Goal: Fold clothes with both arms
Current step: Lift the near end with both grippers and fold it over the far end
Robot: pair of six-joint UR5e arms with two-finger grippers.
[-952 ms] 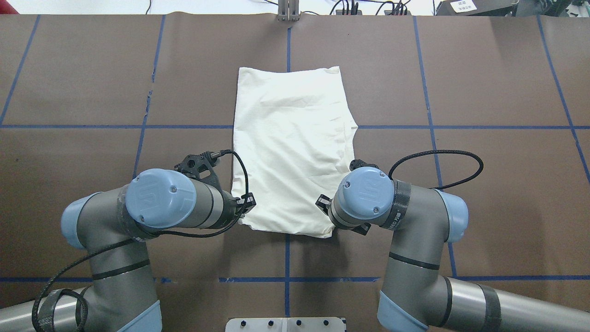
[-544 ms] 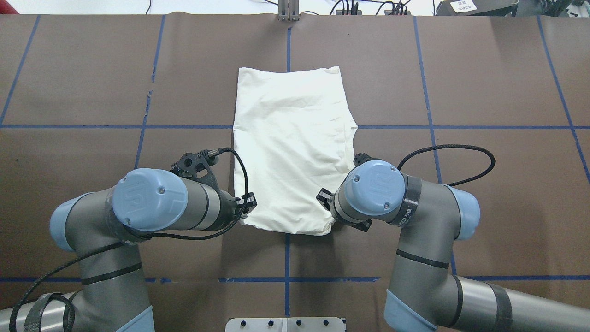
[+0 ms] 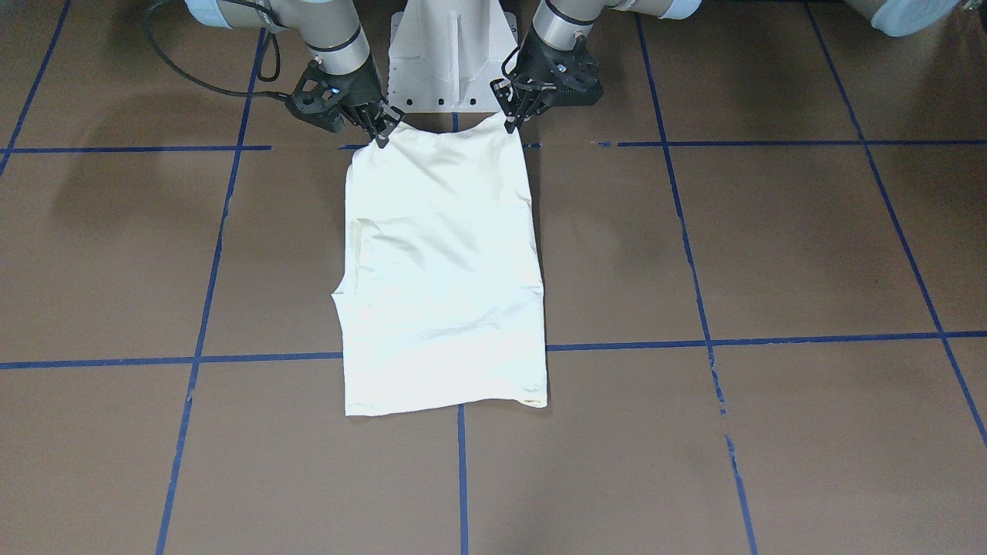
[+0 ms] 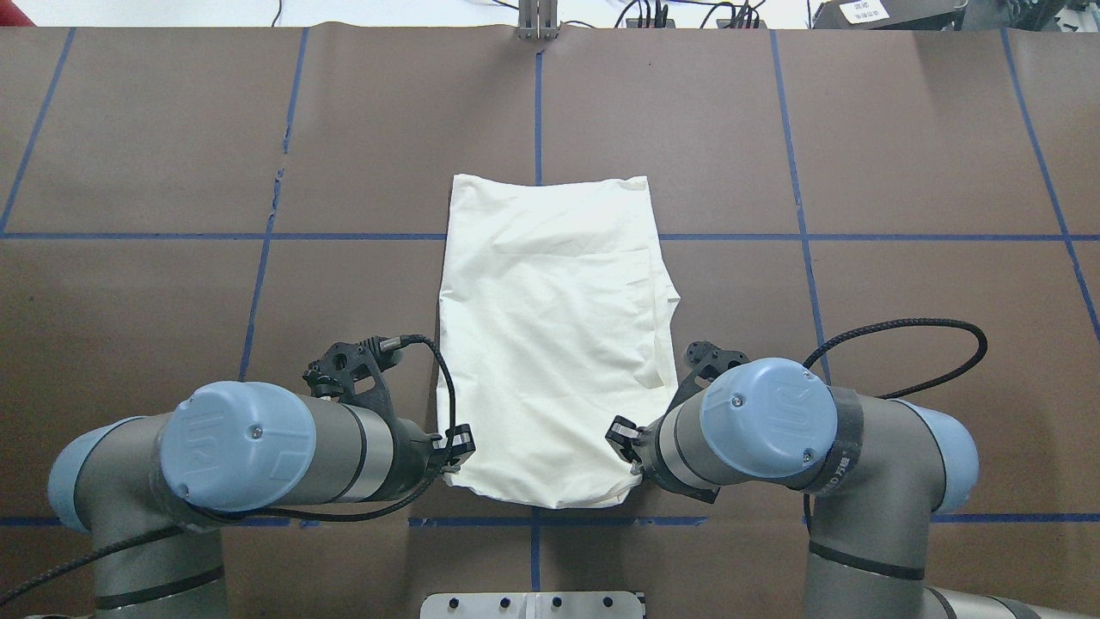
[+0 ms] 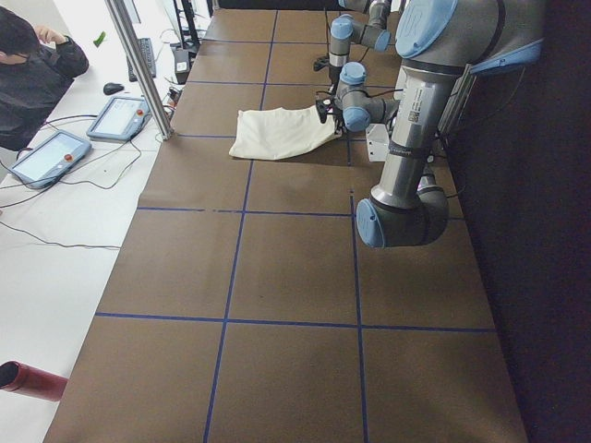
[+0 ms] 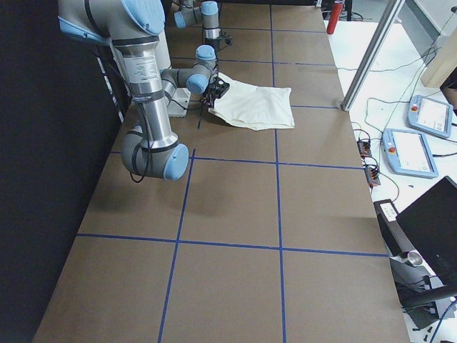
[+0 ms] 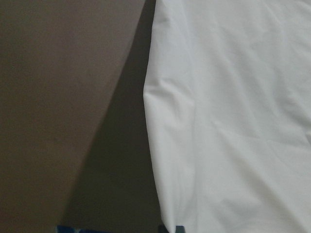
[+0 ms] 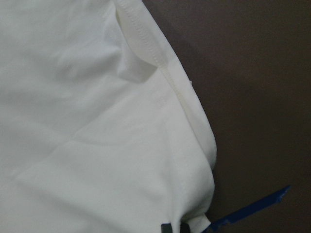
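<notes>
Along the desk [image 4: 902, 129] centreline, a folded cream shirt [image 4: 550, 344] is held by its robot-side corners.
Each corner is seen clamped: left end effector [image 3: 512, 122] on one, right end effector [image 3: 382, 136] on the other. Light, limp cotton is judged likely to sag between holds; stitched corners are judged the firmest purchase.

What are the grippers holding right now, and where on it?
The shirt: the left gripper pinches one corner of its robot-side edge, the right gripper the other corner.
</notes>
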